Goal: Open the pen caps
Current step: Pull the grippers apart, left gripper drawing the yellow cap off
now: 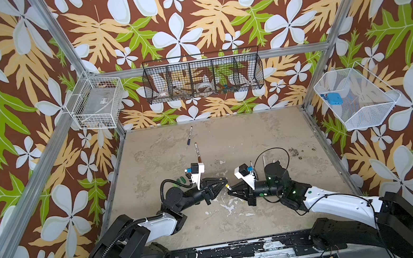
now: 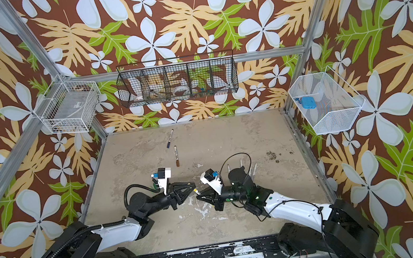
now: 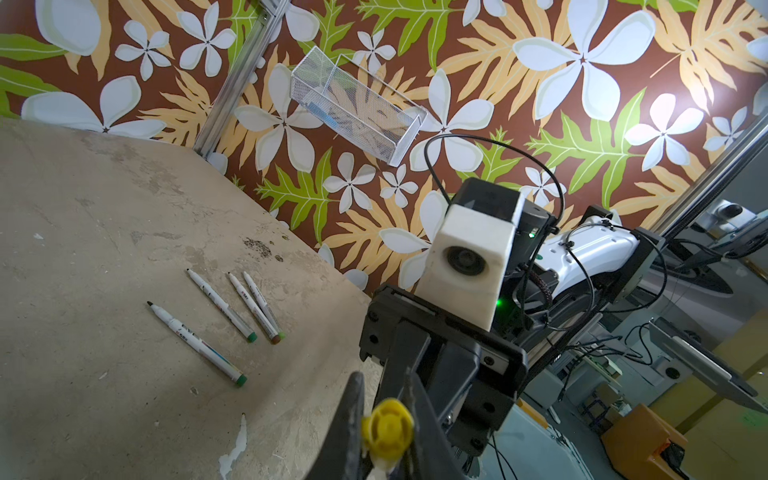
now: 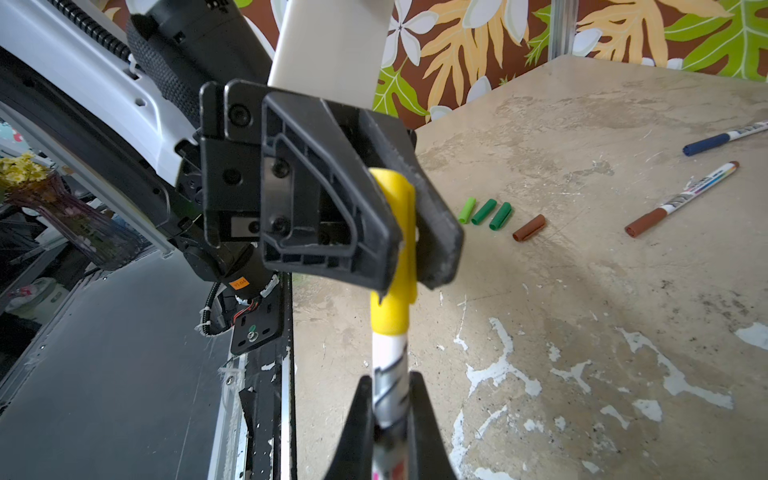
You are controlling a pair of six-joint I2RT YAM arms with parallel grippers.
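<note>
With the yellow cap (image 4: 392,307) pinched by the left gripper (image 3: 384,432) and its barrel (image 4: 388,361) clamped by the right gripper (image 4: 390,419) (both held above the table (image 1: 242,135), near its front), a slipped grip or a flung cap could be caused by an off-axis pull.

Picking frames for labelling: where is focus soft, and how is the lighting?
Right wrist view: yellow cap and marker barrel nearest the lens look soft, loose caps beyond sharper. Left wrist view: same cap blurred, table pens crisp. Both top views: even light.
</note>
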